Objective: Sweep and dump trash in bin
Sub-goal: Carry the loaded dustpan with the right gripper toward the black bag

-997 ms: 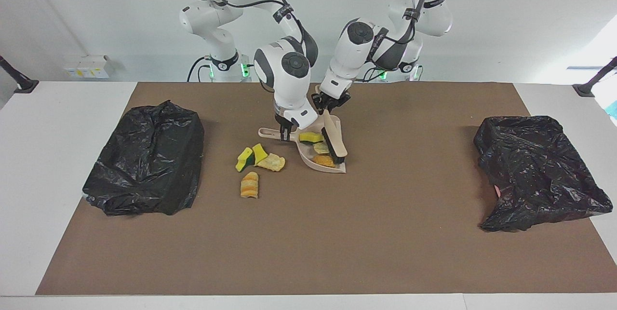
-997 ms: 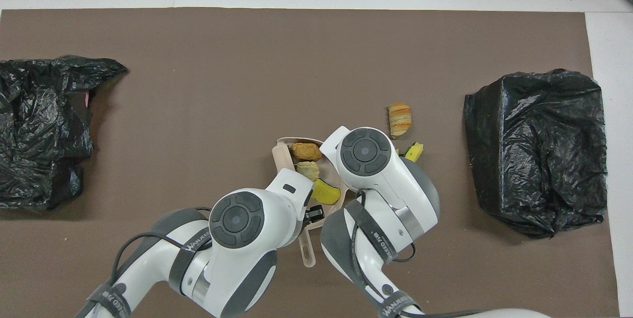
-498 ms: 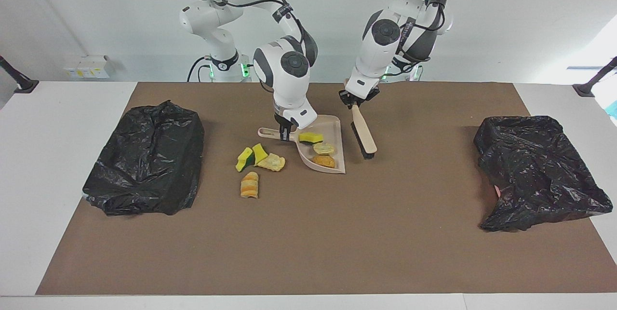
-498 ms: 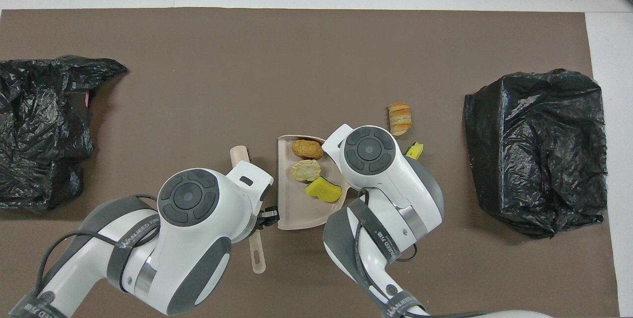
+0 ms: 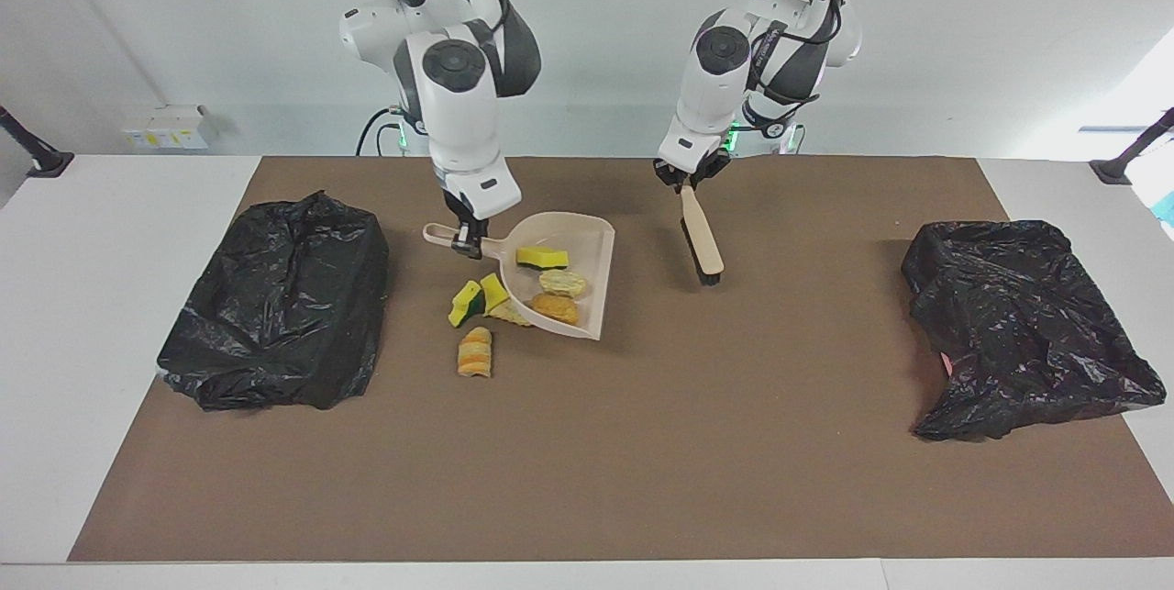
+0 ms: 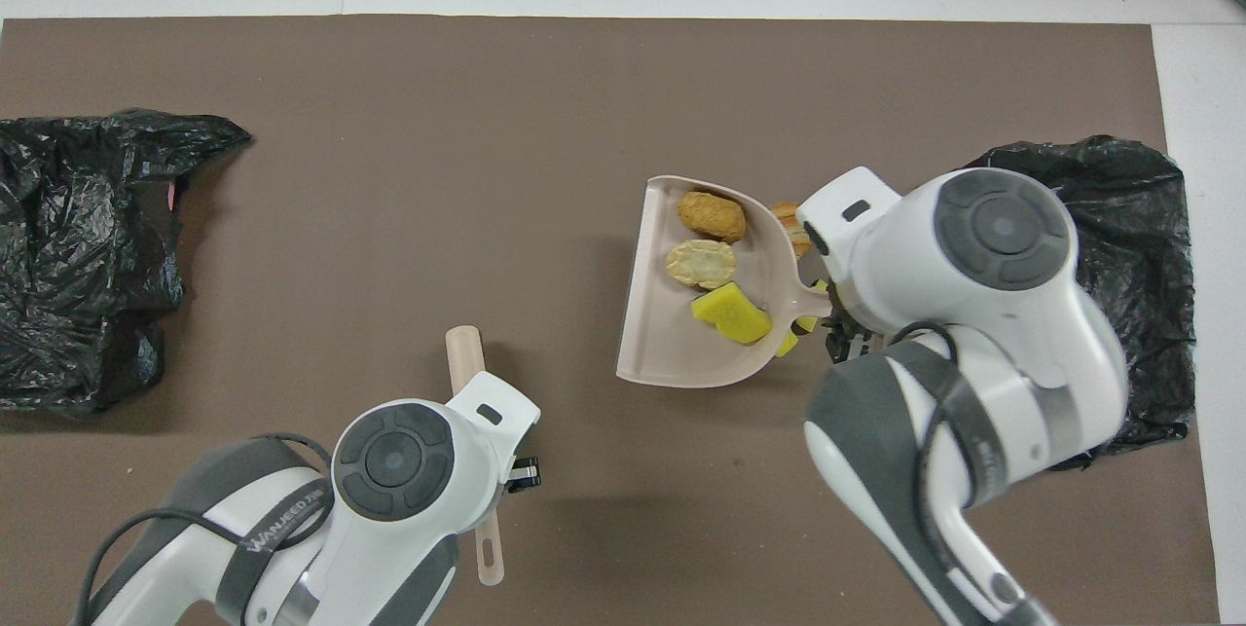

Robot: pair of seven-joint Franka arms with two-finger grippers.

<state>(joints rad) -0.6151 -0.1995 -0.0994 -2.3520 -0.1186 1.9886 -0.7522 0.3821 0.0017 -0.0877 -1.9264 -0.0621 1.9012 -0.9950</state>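
Near to far from the robots. Left claw is clamped on the brush handle and has pulled away from the dustpan; a second ago the bristles were inside the pan. The brush hangs tilted toward the left arm's end of the table, bristles down near the mat; contact unclear.

Right claw is clamped on the dustpan handle and has lifted and carried the pan toward the right arm's end. Its shadow on the mat suggests it is off the surface. In it ride three trash bits: yellow sponge piece, beige lump, orange-brown chunk.

Not swept yet, on the mat toward the middle: yellow-green sponge pieces, a beige lump partly hidden under the pan, striped bread chunk.

Black-bagged bin sits by the right arm's table end, a second black bag by the left arm's end.

Judgement: sweeping has paused and the dump leg has started, likely heading for the right-end bin. The remaining scraps need another pass. Risk: tilting spills the load early.
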